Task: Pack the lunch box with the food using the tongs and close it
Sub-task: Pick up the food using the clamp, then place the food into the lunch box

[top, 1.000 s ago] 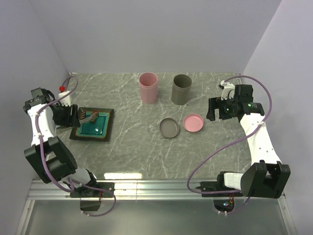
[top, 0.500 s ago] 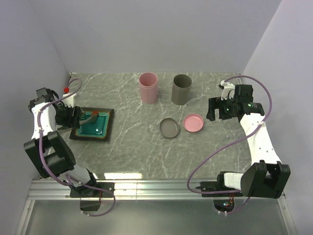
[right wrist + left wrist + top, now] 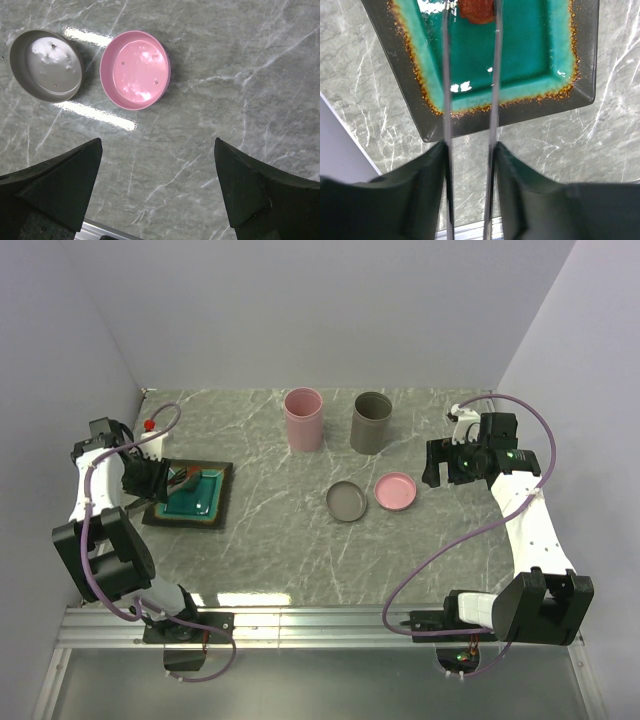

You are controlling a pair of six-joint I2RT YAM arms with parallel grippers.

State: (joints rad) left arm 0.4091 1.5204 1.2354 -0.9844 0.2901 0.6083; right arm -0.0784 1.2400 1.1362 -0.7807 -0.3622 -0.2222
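Observation:
My left gripper [image 3: 150, 478] [image 3: 470, 150] is shut on the tongs [image 3: 494, 100], one thin metal arm pressed against each finger. The two arms reach out over the teal tray [image 3: 580, 60] [image 3: 205, 505], and a red-brown piece of food [image 3: 475, 11] sits between them near their far ends, cut off by the top edge of the left wrist view. The lunch box appears as a pink tub [image 3: 303, 418] and a grey tub [image 3: 371, 422] standing upright at the back. My right gripper [image 3: 435, 462] [image 3: 157, 145] hangs open above bare table.
A pink lid [image 3: 395, 490] [image 3: 135, 70] and a grey lid [image 3: 347, 501] [image 3: 46, 65] lie side by side, hollow side up, mid-table just left of my right gripper. The left wall runs close behind my left arm.
My left wrist has turned slightly, and the left fingers have drawn the tongs' arms closer together. The right arm has not moved.

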